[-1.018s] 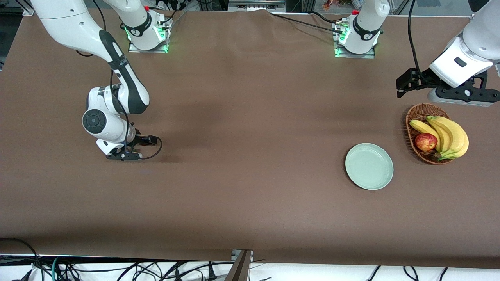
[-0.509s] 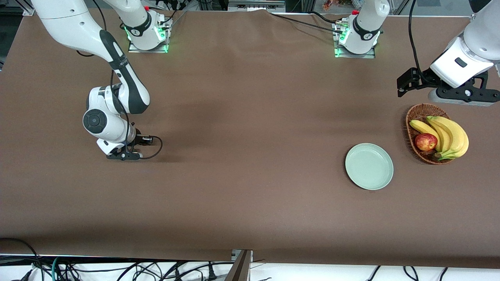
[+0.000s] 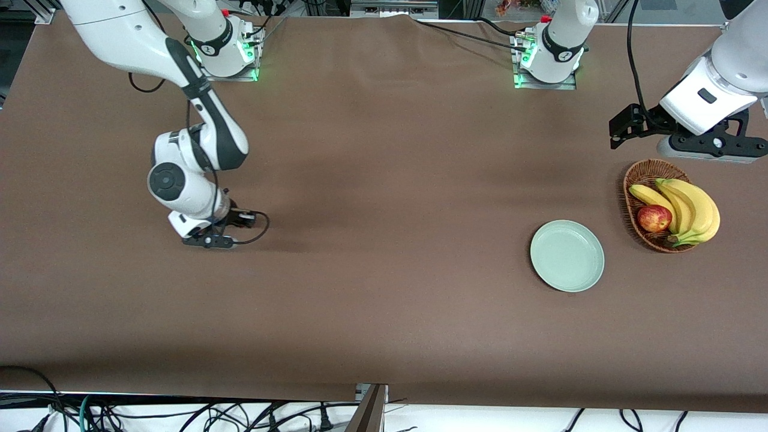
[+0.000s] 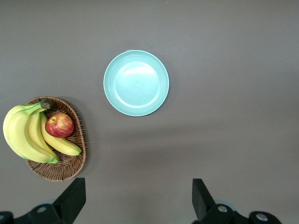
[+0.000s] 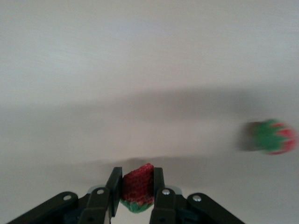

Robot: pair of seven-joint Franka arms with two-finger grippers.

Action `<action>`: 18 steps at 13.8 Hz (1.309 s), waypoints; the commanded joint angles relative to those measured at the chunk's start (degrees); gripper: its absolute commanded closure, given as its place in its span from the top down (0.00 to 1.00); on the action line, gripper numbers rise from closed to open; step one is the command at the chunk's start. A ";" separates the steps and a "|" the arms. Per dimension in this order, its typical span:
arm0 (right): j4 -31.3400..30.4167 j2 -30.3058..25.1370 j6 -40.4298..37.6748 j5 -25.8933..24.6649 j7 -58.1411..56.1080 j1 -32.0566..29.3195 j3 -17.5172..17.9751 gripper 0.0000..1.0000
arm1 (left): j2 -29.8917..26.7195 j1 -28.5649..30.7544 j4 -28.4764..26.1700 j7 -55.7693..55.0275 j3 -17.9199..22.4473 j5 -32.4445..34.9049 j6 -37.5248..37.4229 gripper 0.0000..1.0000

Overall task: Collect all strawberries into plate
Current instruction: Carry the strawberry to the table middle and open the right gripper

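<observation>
My right gripper (image 3: pixel 207 240) is low over the table near the right arm's end, shut on a red strawberry (image 5: pixel 138 185) with its green top toward the palm. A second strawberry (image 5: pixel 272 136) lies blurred on the table close by in the right wrist view. No strawberry shows in the front view, and the third is out of view. The mint-green plate (image 3: pixel 567 282) sits empty toward the left arm's end and also shows in the left wrist view (image 4: pixel 136 109). My left gripper (image 3: pixel 711 147) waits open and empty, high above the table beside the basket, fingers (image 4: pixel 74 200) wide apart.
A brown wicker basket (image 3: pixel 642 174) with bananas (image 3: pixel 690 207) and a red apple (image 3: pixel 654 218) stands beside the plate at the left arm's end; it also shows in the left wrist view (image 4: pixel 63 170). Cables hang along the table's near edge.
My right arm has shifted toward the left arm's end of the table, staying low. The left arm has barely moved.
</observation>
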 commanded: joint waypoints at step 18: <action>37.03 25.52 3.61 0.41 52.47 30.70 0.43 0.87 | 0.68 -0.09 1.98 0.74 0.07 0.44 -1.53 1.00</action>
